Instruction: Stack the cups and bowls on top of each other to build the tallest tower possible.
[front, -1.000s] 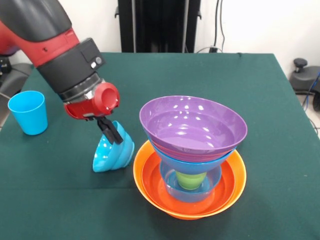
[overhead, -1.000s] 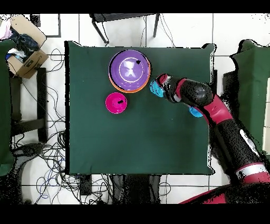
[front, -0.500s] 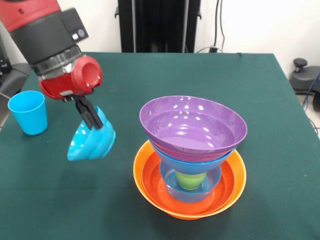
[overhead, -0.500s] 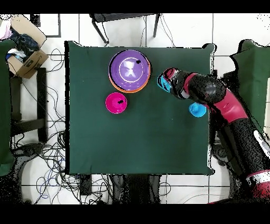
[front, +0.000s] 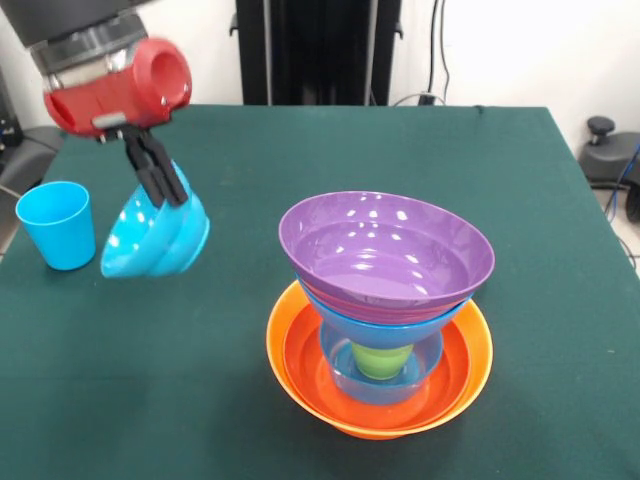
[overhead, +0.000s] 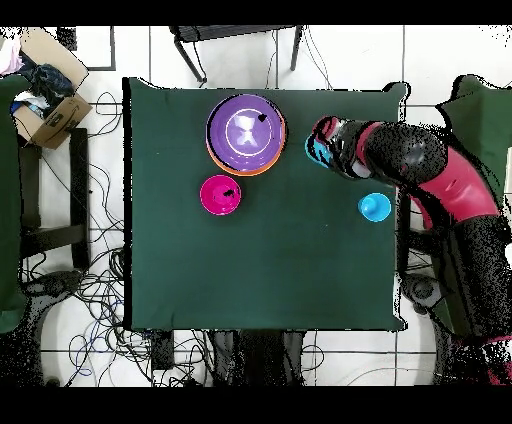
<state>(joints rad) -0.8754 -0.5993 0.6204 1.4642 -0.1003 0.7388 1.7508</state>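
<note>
My gripper (front: 160, 180) is shut on the rim of a light blue bowl (front: 155, 237) and holds it tilted in the air above the table's left part; the overhead view shows this bowl (overhead: 319, 153) under the arm. The tower (front: 385, 300) stands right of it: a purple bowl (front: 386, 250) on a blue bowl (front: 385, 322), over a clear blue bowl holding the lime green cup (front: 381, 360), all in a big orange bowl (front: 300, 360). The light blue cup (front: 56, 224) stands upright at the far left. A pink-red bowl (overhead: 220, 195) shows only in the overhead view.
The green cloth table (front: 420, 140) ends close to the light blue cup on the left. A cardboard box (overhead: 45, 100) and cables lie on the floor beside the table. A black stand (front: 318, 50) rises behind the far edge.
The gripper has lifted the light blue bowl off the cloth and carried it up and to the left, away from the tower and toward the light blue cup.
</note>
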